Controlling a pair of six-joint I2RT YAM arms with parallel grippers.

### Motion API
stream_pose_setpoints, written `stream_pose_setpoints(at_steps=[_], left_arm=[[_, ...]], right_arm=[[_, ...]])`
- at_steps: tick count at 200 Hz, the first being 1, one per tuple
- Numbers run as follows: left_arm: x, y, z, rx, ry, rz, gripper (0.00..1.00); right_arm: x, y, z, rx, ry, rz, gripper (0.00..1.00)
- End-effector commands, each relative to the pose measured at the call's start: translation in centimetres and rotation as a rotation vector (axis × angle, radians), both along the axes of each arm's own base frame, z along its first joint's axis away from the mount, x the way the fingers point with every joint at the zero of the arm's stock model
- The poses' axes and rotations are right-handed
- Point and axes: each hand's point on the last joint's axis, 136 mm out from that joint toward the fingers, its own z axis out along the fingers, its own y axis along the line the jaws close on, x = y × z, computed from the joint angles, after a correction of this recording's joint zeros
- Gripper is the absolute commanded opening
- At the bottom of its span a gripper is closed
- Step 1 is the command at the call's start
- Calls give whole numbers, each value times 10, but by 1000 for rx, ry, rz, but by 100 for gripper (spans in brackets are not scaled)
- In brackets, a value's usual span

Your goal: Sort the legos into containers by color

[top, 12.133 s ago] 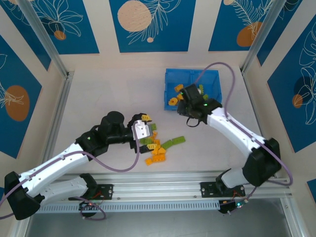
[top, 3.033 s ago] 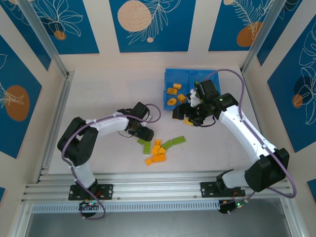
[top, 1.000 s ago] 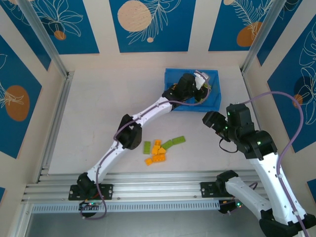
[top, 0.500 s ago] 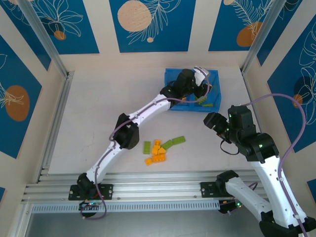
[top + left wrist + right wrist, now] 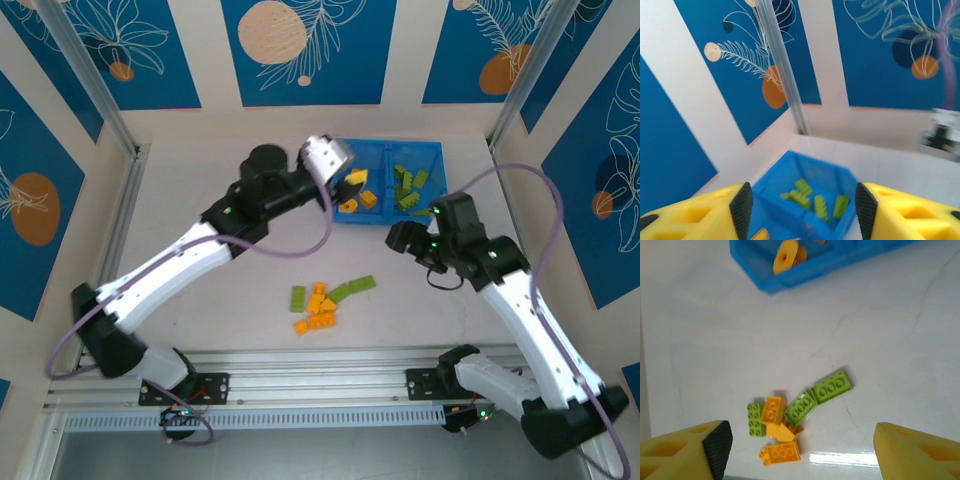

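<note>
The blue tray (image 5: 381, 150) stands at the back of the table, orange legos (image 5: 352, 191) in its left compartment and green legos (image 5: 408, 187) in its right one. A loose pile of orange and green legos (image 5: 323, 300) lies on the table in front. My left gripper (image 5: 800, 212) hovers open and empty at the tray's left end (image 5: 335, 168), looking across at the green legos (image 5: 815, 200). My right gripper (image 5: 800, 455) hangs open and empty behind and to the right of the pile (image 5: 785, 417), just in front of the tray (image 5: 400, 238).
In the right wrist view, two green plates (image 5: 831, 386) lie at the pile's right edge and an orange brick (image 5: 782, 452) at its near edge. The tray's front wall (image 5: 805, 277) is at the top. The aluminium rail (image 5: 320, 385) borders the near side.
My left arm has drawn back from over the tray's right compartment to its left end, uncovering the green legos there. My right gripper has moved up and left, closer to the tray.
</note>
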Motion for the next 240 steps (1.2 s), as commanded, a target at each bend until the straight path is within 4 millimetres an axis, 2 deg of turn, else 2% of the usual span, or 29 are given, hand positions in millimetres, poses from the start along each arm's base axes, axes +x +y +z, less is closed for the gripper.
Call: stream_pose_setpoints(at_steps=[1,23,57,73,88,108,134,175,193,212,240], left_arm=[[-22,32,-58,243,-41,0,64],[-53,74,-86,361,-55,6,73],[-103,124,-147,622,-39,-97,98],[-121,143,-178,761,-14,-163,100],[-131,155,-198,836,-3,-198,100],[-139,158,-212,853,-15,-237,100],[-142,153,-221,830,-49,-266,100],[-139,151,-231,844,-65,-271,100],[-139,151,-233,843,-66,-275,100],[-139,152,-233,842,-68,-270,100],[-138,153,-236,840,-72,-263,100]], right_arm=[[3,44,-10,20,23,202,76],[6,74,-40,-19,131,285,76],[-1,122,-86,-50,304,360,75],[-3,137,-104,-81,373,363,76],[-2,145,-123,-114,454,340,75],[-3,153,-144,-157,534,328,70],[-1,166,-158,-171,563,337,62],[-3,170,-178,-217,604,328,47],[-5,170,-183,-233,621,328,47],[-8,171,-189,-254,631,332,53],[-13,175,-199,-272,654,349,55]])
